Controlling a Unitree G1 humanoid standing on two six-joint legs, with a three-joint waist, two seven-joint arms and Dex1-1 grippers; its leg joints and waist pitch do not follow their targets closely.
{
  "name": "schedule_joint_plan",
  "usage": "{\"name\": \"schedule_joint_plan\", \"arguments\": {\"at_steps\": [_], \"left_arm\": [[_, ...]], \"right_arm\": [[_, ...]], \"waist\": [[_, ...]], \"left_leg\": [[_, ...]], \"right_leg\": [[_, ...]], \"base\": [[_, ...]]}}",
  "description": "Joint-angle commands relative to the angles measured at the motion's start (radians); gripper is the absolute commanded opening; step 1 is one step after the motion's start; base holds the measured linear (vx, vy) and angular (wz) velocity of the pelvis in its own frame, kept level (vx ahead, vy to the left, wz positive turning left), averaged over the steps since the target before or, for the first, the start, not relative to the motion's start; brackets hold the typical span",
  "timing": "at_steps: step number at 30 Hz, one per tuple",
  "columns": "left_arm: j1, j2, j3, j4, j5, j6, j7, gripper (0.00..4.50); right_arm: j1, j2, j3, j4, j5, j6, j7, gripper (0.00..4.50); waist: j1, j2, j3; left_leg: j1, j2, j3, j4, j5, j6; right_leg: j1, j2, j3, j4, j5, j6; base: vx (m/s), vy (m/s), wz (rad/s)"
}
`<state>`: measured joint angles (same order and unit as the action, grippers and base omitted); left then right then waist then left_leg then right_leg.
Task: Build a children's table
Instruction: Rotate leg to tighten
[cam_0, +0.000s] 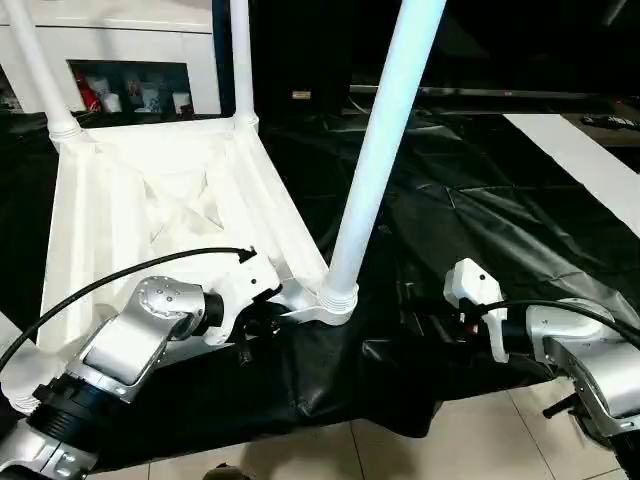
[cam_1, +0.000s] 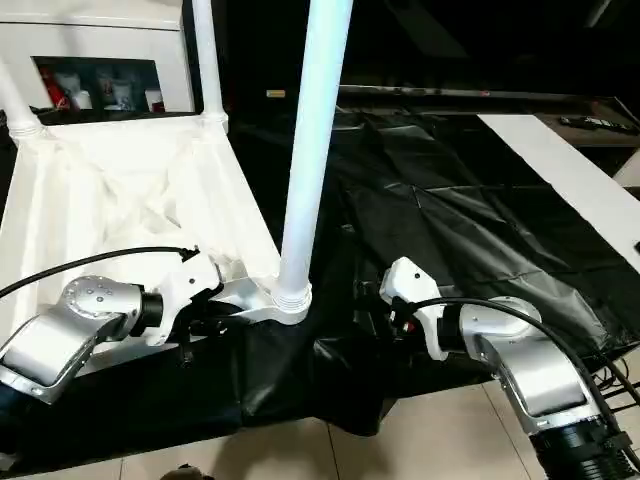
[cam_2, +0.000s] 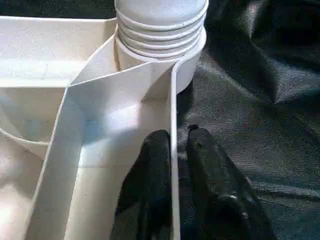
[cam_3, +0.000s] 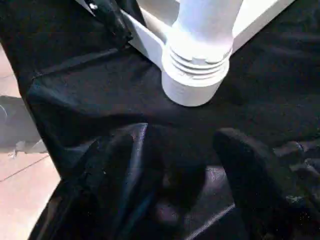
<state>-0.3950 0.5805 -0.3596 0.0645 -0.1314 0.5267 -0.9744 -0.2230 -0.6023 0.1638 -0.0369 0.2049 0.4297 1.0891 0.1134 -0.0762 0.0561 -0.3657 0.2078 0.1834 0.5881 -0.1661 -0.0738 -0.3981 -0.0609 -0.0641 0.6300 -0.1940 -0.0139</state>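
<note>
The tabletop (cam_0: 150, 210) lies upside down at the frame's left on the black worktop (cam_0: 480, 230). My left end effector (cam_2: 172, 150) is closing on its rim to steady it; my right end effector (cam_3: 185, 160) waits open before the near leg (cam_0: 375, 150).

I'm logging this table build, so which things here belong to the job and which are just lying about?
Job: upturned tabletop; near leg in its corner socket; left gripper astride the tabletop's wall.
Lying about: black cloth; white board; shelf items.
</note>
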Motion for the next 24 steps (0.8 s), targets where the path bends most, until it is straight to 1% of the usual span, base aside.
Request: {"name": "schedule_joint_plan", "arguments": {"at_steps": [1,2,3,6,7,8,9,12,13,14,16,17,19,20,21,22,23,24], "left_arm": [[-0.007,-0.002,-0.010,0.014,0.009,0.001,-0.006,0.33],[-0.004,-0.001,-0.009,0.017,0.008,-0.001,-0.009,0.20],[-0.002,0.000,-0.008,0.018,0.008,-0.003,-0.011,0.10],[-0.004,-0.002,-0.006,0.026,0.007,-0.008,-0.019,0.02],[-0.005,-0.004,-0.006,0.031,0.007,-0.012,-0.022,0.01],[-0.007,-0.008,-0.007,0.036,0.005,-0.020,-0.026,0.01],[-0.011,-0.013,-0.012,0.042,0.005,-0.028,-0.033,0.00],[-0.017,-0.018,-0.019,0.044,0.006,-0.024,-0.038,0.00],[-0.018,-0.019,-0.020,0.046,0.007,-0.025,-0.039,0.00],[-0.021,-0.020,-0.022,0.049,0.008,-0.027,-0.041,0.00],[-0.024,-0.021,-0.024,0.053,0.010,-0.031,-0.046,0.00],[-0.025,-0.022,-0.025,0.056,0.012,-0.034,-0.047,0.00],[-0.028,-0.025,-0.027,0.063,0.015,-0.042,-0.052,0.00],[-0.029,-0.026,-0.027,0.065,0.017,-0.045,-0.054,0.00],[-0.030,-0.028,-0.027,0.067,0.019,-0.046,-0.055,0.00],[-0.030,-0.028,-0.027,0.067,0.019,-0.046,-0.055,0.00],[-0.031,-0.029,-0.027,0.066,0.020,-0.046,-0.058,0.00],[-0.031,-0.029,-0.026,0.066,0.020,-0.046,-0.058,0.00]], "right_arm": [[-0.010,0.014,-0.029,0.004,0.022,0.009,-0.034,3.44],[-0.027,0.050,-0.048,0.023,0.039,0.025,-0.067,3.44],[-0.034,0.067,-0.052,0.029,0.049,0.030,-0.074,3.47],[-0.047,0.093,-0.040,0.050,0.037,0.006,-0.091,3.81],[-0.056,0.110,-0.038,0.065,0.032,-0.006,-0.106,3.86],[-0.065,0.124,-0.035,0.081,0.025,-0.019,-0.119,3.86],[-0.080,0.141,-0.021,0.111,0.010,-0.040,-0.130,3.97],[-0.098,0.157,0.002,0.144,-0.011,-0.060,-0.137,4.32],[-0.105,0.164,0.008,0.156,-0.018,-0.066,-0.140,4.32],[-0.115,0.173,0.015,0.172,-0.025,-0.073,-0.146,4.42],[-0.134,0.191,0.025,0.205,-0.037,-0.088,-0.162,4.42],[-0.146,0.199,0.034,0.225,-0.045,-0.103,-0.162,4.42],[-0.171,0.216,0.048,0.270,-0.059,-0.131,-0.164,4.42],[-0.182,0.224,0.053,0.291,-0.062,-0.143,-0.164,4.42],[-0.191,0.230,0.056,0.308,-0.066,-0.157,-0.167,4.42],[-0.191,0.230,0.056,0.308,-0.066,-0.157,-0.167,4.42],[-0.212,0.245,0.059,0.340,-0.071,-0.172,-0.172,4.42],[-0.216,0.249,0.060,0.347,-0.074,-0.175,-0.173,4.42]], "waist": [[0.001,0.019,-0.058],[0.000,0.019,-0.058],[-0.002,0.020,-0.060],[-0.001,0.021,-0.060],[-0.001,0.023,-0.060],[-0.003,0.022,-0.061],[-0.003,0.020,-0.060],[-0.002,0.023,-0.060],[-0.001,0.023,-0.060],[-0.001,0.023,-0.060],[-0.002,0.025,-0.062],[-0.003,0.023,-0.062],[-0.002,0.024,-0.062],[-0.003,0.024,-0.061],[-0.003,0.022,-0.060],[-0.002,0.024,-0.060],[0.000,0.024,-0.061],[-0.003,0.024,-0.061]], "left_leg": [[0.018,0.028,-0.016,-0.069,-0.293,-0.025],[0.017,0.027,-0.016,-0.069,-0.284,-0.023],[0.016,0.026,-0.017,-0.069,-0.280,-0.025],[0.017,0.028,-0.016,-0.069,-0.272,-0.028],[0.018,0.028,-0.016,-0.069,-0.270,-0.029],[0.017,0.026,-0.016,-0.069,-0.271,-0.031],[0.018,0.027,-0.015,-0.069,-0.270,-0.031],[0.018,0.027,-0.015,-0.069,-0.267,-0.033],[0.018,0.027,-0.015,-0.069,-0.265,-0.033],[0.017,0.027,-0.014,-0.069,-0.259,-0.033],[0.017,0.026,-0.015,-0.069,-0.256,-0.037],[0.016,0.026,-0.015,-0.069,-0.258,-0.037],[0.019,0.026,-0.014,-0.068,-0.259,-0.035],[0.017,0.025,-0.014,-0.069,-0.263,-0.036],[0.018,0.027,-0.014,-0.069,-0.265,-0.037],[0.018,0.027,-0.014,-0.070,-0.263,-0.036],[0.019,0.028,-0.014,-0.070,-0.263,-0.037],[0.016,0.027,-0.016,-0.071,-0.261,-0.040]], "right_leg": [[0.039,-0.074,0.050,-0.094,-0.294,-0.141],[0.038,-0.075,0.050,-0.093,-0.293,-0.144],[0.040,-0.075,0.048,-0.092,-0.296,-0.144],[0.039,-0.073,0.050,-0.091,-0.278,-0.147],[0.037,-0.074,0.050,-0.091,-0.276,-0.149],[0.037,-0.074,0.049,-0.090,-0.279,-0.152],[0.037,-0.075,0.049,-0.090,-0.281,-0.151],[0.038,-0.075,0.050,-0.089,-0.279,-0.150],[0.038,-0.075,0.050,-0.089,-0.277,-0.149],[0.037,-0.075,0.051,-0.088,-0.269,-0.150],[0.039,-0.074,0.050,-0.086,-0.257,-0.156],[0.039,-0.075,0.050,-0.086,-0.259,-0.157],[0.036,-0.076,0.051,-0.086,-0.259,-0.159],[0.038,-0.075,0.050,-0.087,-0.273,-0.158],[0.037,-0.076,0.051,-0.088,-0.278,-0.155],[0.038,-0.077,0.051,-0.088,-0.278,-0.154],[0.036,-0.077,0.051,-0.087,-0.275,-0.154],[0.040,-0.077,0.050,-0.085,-0.271,-0.157]], "base": [[0.000,0.000,0.00],[0.000,0.000,0.00],[0.000,0.000,0.00],[0.000,0.000,0.00],[0.000,0.000,0.00],[0.000,0.000,0.00],[0.000,0.000,0.00],[0.000,0.000,0.00],[0.000,0.000,0.00],[0.000,0.000,0.00],[0.000,0.000,0.00],[0.000,0.000,0.00],[0.000,0.000,0.00],[0.000,0.000,0.00],[0.000,0.000,0.00],[0.000,0.000,0.00],[0.000,0.000,0.00],[0.000,0.000,0.00]]}}
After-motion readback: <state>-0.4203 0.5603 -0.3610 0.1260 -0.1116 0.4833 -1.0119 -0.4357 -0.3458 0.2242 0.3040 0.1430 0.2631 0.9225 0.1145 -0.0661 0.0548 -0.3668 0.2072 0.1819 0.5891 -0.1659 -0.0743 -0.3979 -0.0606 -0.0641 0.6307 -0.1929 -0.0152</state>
